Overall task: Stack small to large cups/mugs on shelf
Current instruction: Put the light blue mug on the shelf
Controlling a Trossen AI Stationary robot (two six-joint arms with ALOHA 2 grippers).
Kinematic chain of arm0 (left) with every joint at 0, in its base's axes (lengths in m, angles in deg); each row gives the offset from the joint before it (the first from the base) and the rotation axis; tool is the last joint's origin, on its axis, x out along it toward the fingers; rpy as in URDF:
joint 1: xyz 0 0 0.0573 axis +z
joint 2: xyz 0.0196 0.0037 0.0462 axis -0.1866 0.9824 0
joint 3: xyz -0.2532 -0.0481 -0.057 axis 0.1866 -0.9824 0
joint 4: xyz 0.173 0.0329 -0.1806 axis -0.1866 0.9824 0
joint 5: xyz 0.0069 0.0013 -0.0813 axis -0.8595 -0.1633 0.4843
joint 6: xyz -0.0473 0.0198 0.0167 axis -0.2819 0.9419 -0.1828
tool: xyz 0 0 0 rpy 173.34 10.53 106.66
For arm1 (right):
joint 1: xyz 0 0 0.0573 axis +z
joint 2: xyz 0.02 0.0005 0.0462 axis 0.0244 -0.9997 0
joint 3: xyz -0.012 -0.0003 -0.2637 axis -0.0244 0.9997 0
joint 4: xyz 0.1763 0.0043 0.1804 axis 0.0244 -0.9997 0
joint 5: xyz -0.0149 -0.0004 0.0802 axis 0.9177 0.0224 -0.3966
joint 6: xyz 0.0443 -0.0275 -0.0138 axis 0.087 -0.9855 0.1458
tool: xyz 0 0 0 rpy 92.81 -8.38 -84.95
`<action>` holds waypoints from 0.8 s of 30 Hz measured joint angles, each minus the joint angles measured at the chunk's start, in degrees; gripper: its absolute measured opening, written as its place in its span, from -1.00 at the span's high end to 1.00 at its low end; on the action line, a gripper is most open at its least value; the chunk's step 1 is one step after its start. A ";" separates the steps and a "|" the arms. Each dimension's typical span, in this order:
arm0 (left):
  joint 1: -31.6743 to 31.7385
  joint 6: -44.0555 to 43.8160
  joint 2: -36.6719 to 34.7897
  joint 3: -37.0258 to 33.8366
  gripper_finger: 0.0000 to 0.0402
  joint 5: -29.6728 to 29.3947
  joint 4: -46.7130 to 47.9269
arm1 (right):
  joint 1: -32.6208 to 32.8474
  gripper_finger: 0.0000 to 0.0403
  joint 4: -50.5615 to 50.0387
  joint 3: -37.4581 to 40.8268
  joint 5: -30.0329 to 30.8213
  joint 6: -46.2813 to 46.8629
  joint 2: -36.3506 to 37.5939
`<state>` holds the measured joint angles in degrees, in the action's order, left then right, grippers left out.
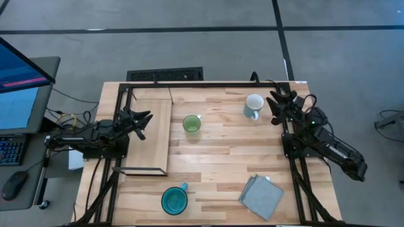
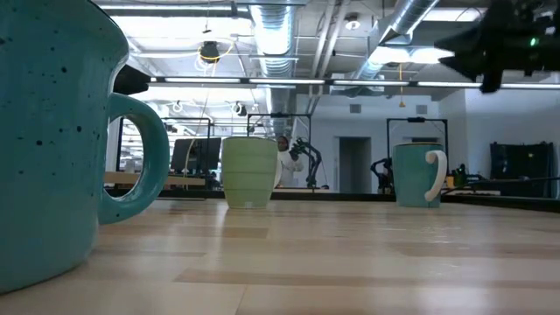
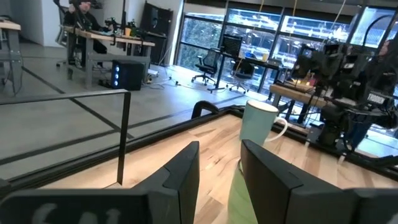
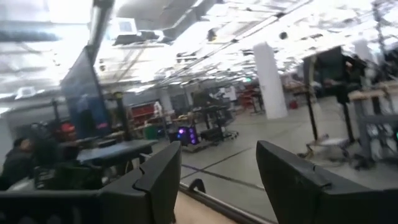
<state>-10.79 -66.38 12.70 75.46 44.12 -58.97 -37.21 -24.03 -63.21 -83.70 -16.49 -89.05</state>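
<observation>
With nothing yet stacked, the left gripper (image 1: 146, 118) hovered over the shelf (image 1: 153, 135), fingers open, facing the green mug (image 1: 191, 123) just beside that shelf; it should probably grip the rim squarely, while the right gripper (image 1: 275, 103), also open, was moving

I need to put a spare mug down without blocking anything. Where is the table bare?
The widest bare patch lies mid-table, bordered by the light-green mug, the white mug, the grey cloth and the teal mug. The shelf board is also bare, but the left gripper hangs at its edge. It is tight between the white mug and the right gripper.
</observation>
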 joint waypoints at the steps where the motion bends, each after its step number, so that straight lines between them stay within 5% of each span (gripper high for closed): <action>1: 0.00 0.36 0.00 0.00 0.46 0.00 0.02 | 0.46 -0.14 -1.05 -1.61 -0.23 -0.67 -0.80; 14: 0.02 1.33 0.00 0.00 0.46 -2.89 0.11 | 9.67 -0.14 -10.52 -23.75 -0.34 -5.91 -23.23; 24: 0.02 1.33 0.00 0.00 0.46 -2.89 0.11 | 15.90 -0.14 -10.09 -30.88 -0.34 -5.38 -46.90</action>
<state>-10.77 -65.05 12.70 75.46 41.23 -58.86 -21.31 -34.13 -94.09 -84.04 -21.88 -135.95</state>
